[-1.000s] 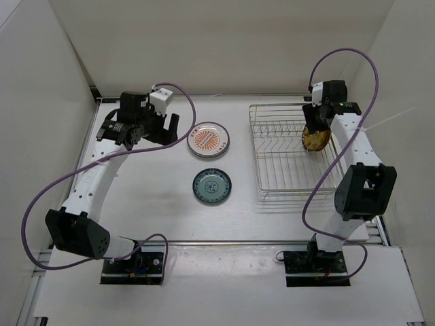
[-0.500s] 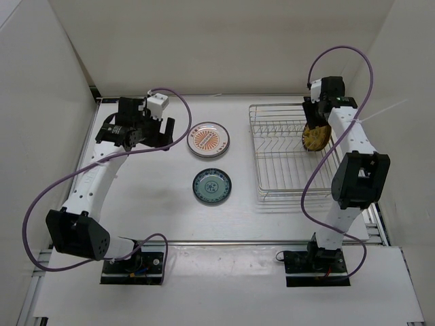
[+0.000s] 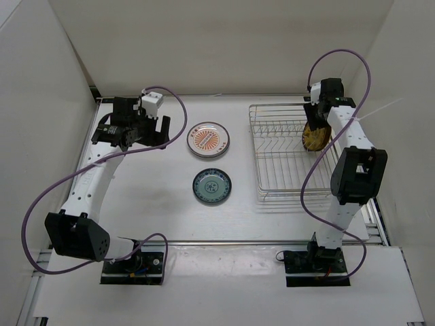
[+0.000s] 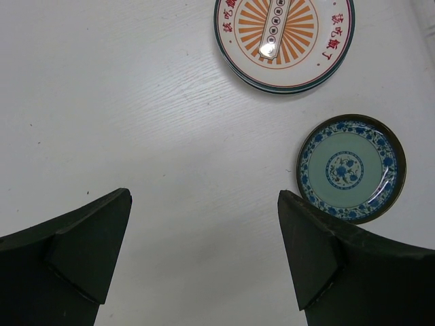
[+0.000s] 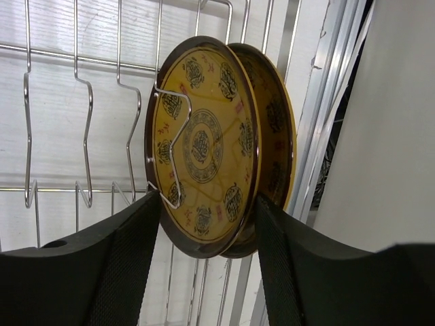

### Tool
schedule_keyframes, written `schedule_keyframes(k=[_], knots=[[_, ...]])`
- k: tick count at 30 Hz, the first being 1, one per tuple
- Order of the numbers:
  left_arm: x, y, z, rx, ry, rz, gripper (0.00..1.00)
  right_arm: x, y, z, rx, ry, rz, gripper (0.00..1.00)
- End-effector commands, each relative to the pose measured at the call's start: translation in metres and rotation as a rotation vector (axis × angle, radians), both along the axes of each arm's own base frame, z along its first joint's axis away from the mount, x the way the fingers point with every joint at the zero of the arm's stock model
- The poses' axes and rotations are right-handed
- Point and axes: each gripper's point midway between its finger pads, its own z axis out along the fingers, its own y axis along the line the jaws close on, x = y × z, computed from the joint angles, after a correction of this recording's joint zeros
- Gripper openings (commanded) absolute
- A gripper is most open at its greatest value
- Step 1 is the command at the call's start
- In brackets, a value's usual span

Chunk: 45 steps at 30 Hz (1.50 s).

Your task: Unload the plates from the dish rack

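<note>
- My right gripper [image 5: 209, 200] has narrowed since a second ago. Its jaws now flank the front one of two golden-yellow plates [image 5: 204, 146] standing on edge in the dish rack [image 5: 81, 136]; I cannot tell if they pinch.
- My left gripper [image 4: 204, 197] has drifted sideways, jaws wide apart with nothing between. Ahead of them lie an orange-centred plate [image 4: 285, 37] and a teal plate [image 4: 350, 168].
- White table [image 3: 156, 197], plain white walls [image 3: 217, 47].
</note>
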Motion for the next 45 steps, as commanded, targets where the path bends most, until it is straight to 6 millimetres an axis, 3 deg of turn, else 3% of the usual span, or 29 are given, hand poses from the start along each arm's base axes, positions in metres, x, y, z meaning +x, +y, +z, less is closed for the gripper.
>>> schedule_keyframes(k=[1, 8, 11, 18, 26, 31, 32, 36, 37, 39, 40, 41, 45], knots=[[-0.005, 0.001, 0.019, -0.033, -0.05, -0.002, 1.0, 0.015, 0.001, 0.015, 0.015, -0.057, 0.0, 0.58], [-0.005, 0.004, 0.016, -0.042, -0.039, 0.003, 1.0, 0.015, 0.002, 0.017, 0.033, -0.06, -0.022, 0.27], [-0.006, 0.003, 0.016, -0.048, -0.038, -0.004, 1.0, 0.015, 0.002, 0.02, 0.039, -0.064, -0.044, 0.27], [-0.003, 0.002, 0.017, -0.059, -0.035, -0.009, 1.0, 0.012, -0.013, 0.034, 0.003, -0.067, -0.159, 0.01], [0.0, 0.0, 0.013, -0.064, -0.022, -0.016, 1.0, 0.007, -0.022, 0.055, -0.027, -0.094, -0.221, 0.01], [0.003, 0.0, 0.007, -0.062, -0.004, -0.016, 1.0, 0.004, -0.03, 0.09, -0.079, -0.155, -0.27, 0.01], [0.004, 0.002, 0.006, -0.055, -0.005, -0.007, 1.0, -0.001, -0.039, 0.1, -0.128, -0.171, -0.302, 0.01], [0.011, 0.005, -0.003, -0.038, 0.003, 0.011, 1.0, -0.013, -0.039, 0.147, -0.169, -0.266, -0.304, 0.01], [0.015, 0.001, -0.003, -0.032, -0.005, -0.004, 1.0, -0.021, -0.035, 0.166, -0.162, -0.309, -0.299, 0.01], [0.025, 0.0, 0.005, -0.036, -0.037, -0.004, 1.0, -0.029, -0.03, 0.184, -0.147, -0.353, -0.287, 0.01], [0.028, -0.01, 0.001, -0.058, -0.021, -0.041, 1.0, -0.04, -0.025, 0.2, -0.14, -0.384, -0.277, 0.01], [0.035, -0.015, 0.016, -0.075, -0.052, -0.058, 1.0, -0.043, -0.017, 0.209, -0.127, -0.406, -0.257, 0.01], [0.05, -0.048, 0.044, -0.135, -0.096, -0.149, 1.0, -0.072, 0.006, 0.226, -0.061, -0.435, -0.203, 0.01]])
